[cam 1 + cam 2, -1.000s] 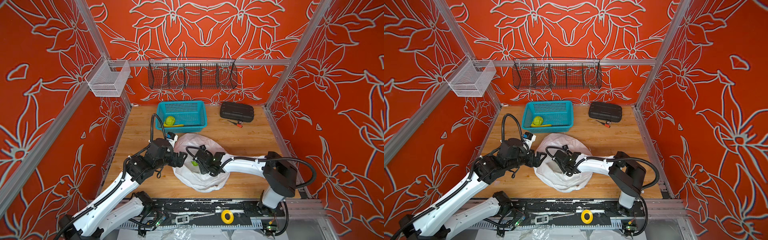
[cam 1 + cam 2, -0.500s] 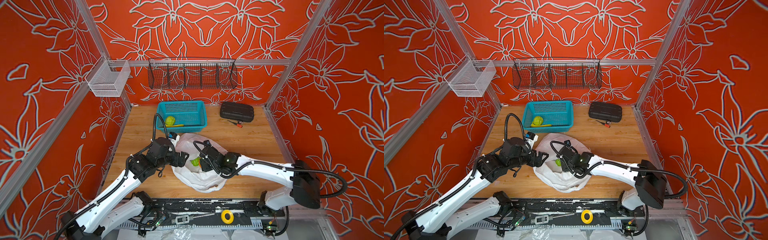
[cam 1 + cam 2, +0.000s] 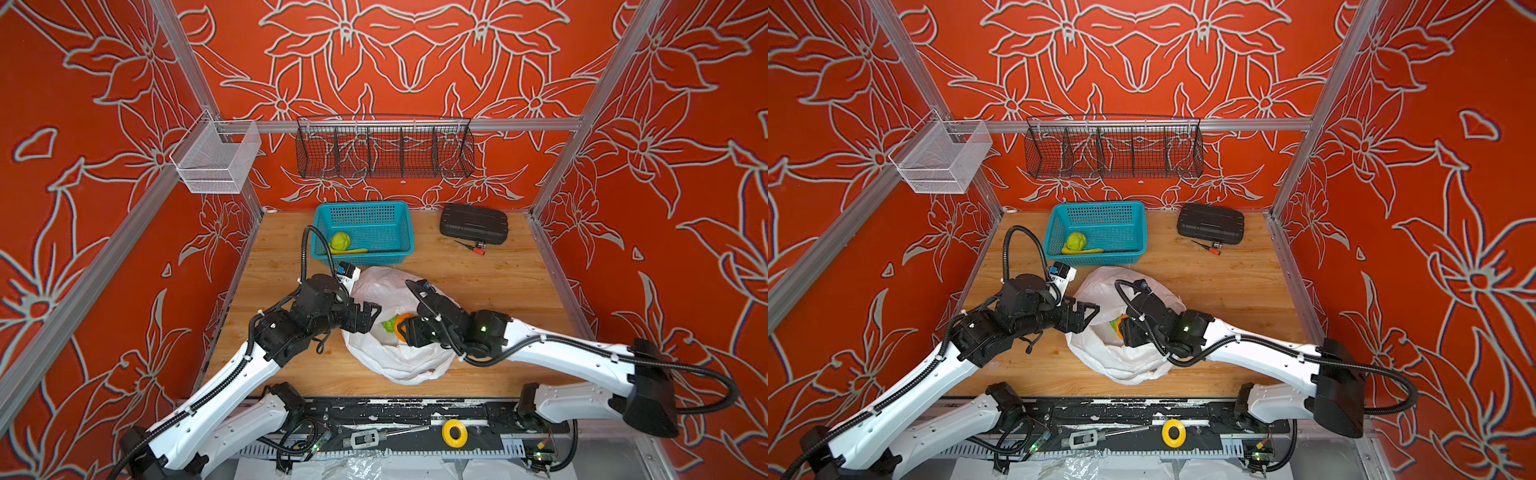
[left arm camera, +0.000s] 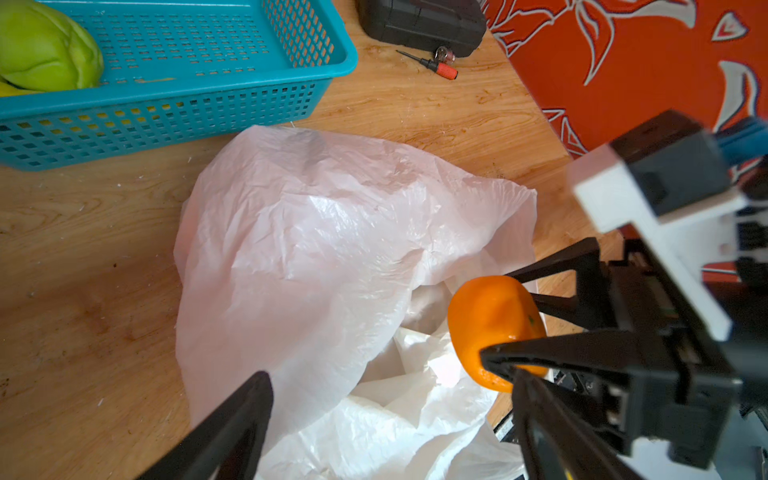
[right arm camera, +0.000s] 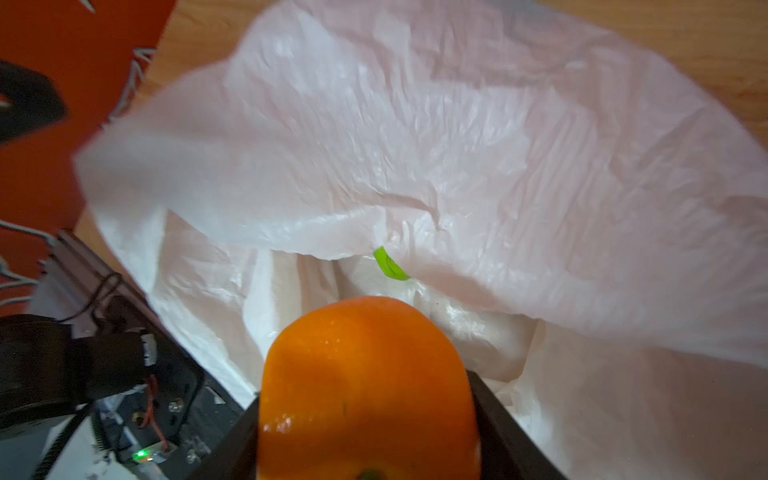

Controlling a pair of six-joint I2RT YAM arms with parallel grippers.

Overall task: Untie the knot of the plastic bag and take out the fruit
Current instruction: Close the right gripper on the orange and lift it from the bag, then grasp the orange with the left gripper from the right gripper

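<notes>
The right jaws are closed on an orange (image 5: 365, 390), one finger pressed to each flank of it; in the left wrist view the same orange (image 4: 494, 328) sits pinched between those two black fingers, clear of the plastic; in both top views it hangs over the gaping mouth of the plastic bag (image 3: 390, 357) (image 3: 1113, 357). Just ahead of the right jaws' tips, a sliver of green fruit (image 5: 390, 264) peeps from under a fold of the bag; from above it (image 3: 389, 324) lies inside the mouth, touching or just beside the orange.

The left jaws stand wide apart and hold nothing; their fingers (image 4: 232, 428) straddle the near side of the crumpled bag (image 4: 316, 249), at its rim facing the right jaws; whether they touch the plastic I cannot tell.

Beyond the left jaws, past the bag, a teal basket (image 3: 365, 258) on the desk (image 3: 478, 282) holds a pale green fruit (image 3: 340, 241) and a banana (image 3: 353, 250); a black case (image 3: 473, 222) lies well apart from both jaws.
</notes>
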